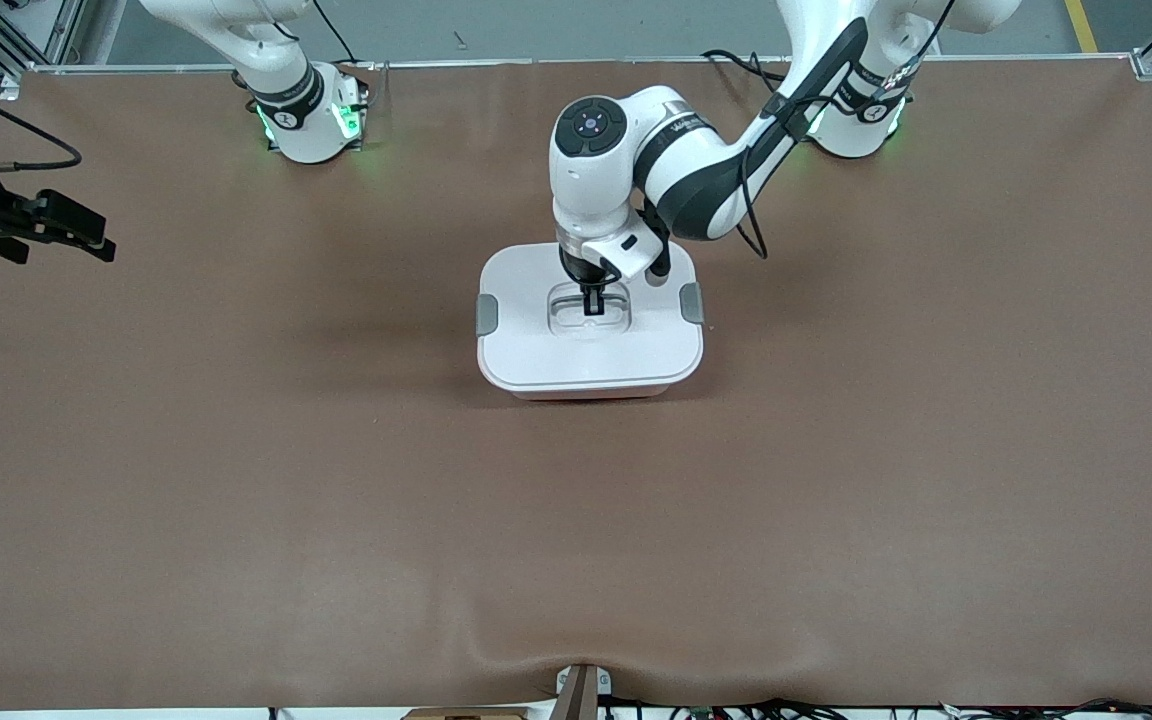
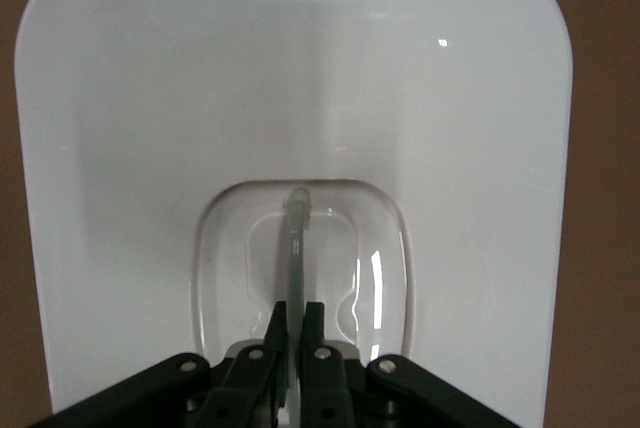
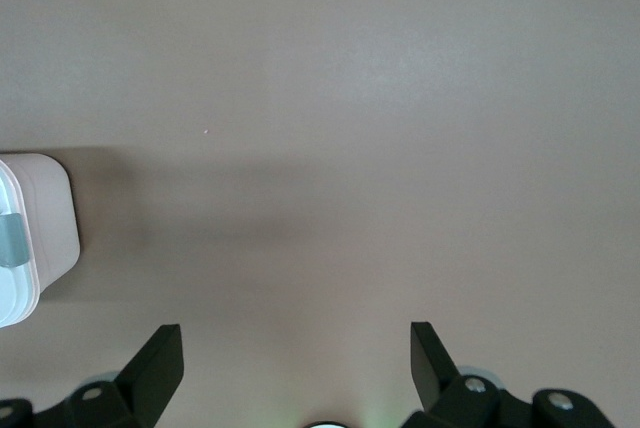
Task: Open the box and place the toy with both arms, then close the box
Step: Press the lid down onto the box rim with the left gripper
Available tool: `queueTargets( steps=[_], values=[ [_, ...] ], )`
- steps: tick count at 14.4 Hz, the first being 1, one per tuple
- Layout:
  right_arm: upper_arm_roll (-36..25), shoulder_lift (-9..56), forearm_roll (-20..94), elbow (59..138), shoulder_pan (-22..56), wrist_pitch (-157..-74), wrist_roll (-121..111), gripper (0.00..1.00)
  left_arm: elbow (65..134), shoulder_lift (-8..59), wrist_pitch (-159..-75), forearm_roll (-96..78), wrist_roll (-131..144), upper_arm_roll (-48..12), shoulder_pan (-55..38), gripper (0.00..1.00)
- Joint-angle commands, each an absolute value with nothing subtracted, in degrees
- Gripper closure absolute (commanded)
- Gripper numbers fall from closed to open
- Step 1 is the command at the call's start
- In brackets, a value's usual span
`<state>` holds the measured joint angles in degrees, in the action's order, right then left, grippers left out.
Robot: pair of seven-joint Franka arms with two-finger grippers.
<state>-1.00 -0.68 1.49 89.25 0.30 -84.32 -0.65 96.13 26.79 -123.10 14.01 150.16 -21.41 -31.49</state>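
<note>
The box [image 1: 586,362] stands in the middle of the table with its white lid on and a grey clip on each side [image 1: 487,314]. My left gripper [image 1: 592,304] reaches down into the lid's recess and is shut on the upright grey handle [image 2: 296,233]; in the left wrist view [image 2: 297,310] the fingers pinch the handle's thin strip. My right gripper [image 1: 86,235] hangs open and empty over bare table at the right arm's end; the right wrist view [image 3: 297,338] shows it wide open, with a corner of the box [image 3: 40,218] at the edge. The toy is out of view.
Brown table cover [image 1: 836,480] spreads all round the box. The arm bases [image 1: 311,115] stand along the table's edge farthest from the front camera. A small bracket [image 1: 581,690] sits at the nearest edge.
</note>
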Motion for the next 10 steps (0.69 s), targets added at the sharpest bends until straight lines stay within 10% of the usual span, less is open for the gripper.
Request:
queueTargets(
  steps=[1, 10],
  values=[
    [-1.1, 0.4, 1.9, 87.6, 0.6, -83.4, -0.8, 0.00, 97.5, 25.2, -123.1, 15.0, 151.6, -21.4, -31.7, 1.00],
    [-1.1, 1.0, 2.5, 87.5, 0.5, -84.0, -0.6, 0.00, 97.7, 26.7, -125.9, 15.4, 151.6, -21.4, -31.8, 1.00]
  ],
)
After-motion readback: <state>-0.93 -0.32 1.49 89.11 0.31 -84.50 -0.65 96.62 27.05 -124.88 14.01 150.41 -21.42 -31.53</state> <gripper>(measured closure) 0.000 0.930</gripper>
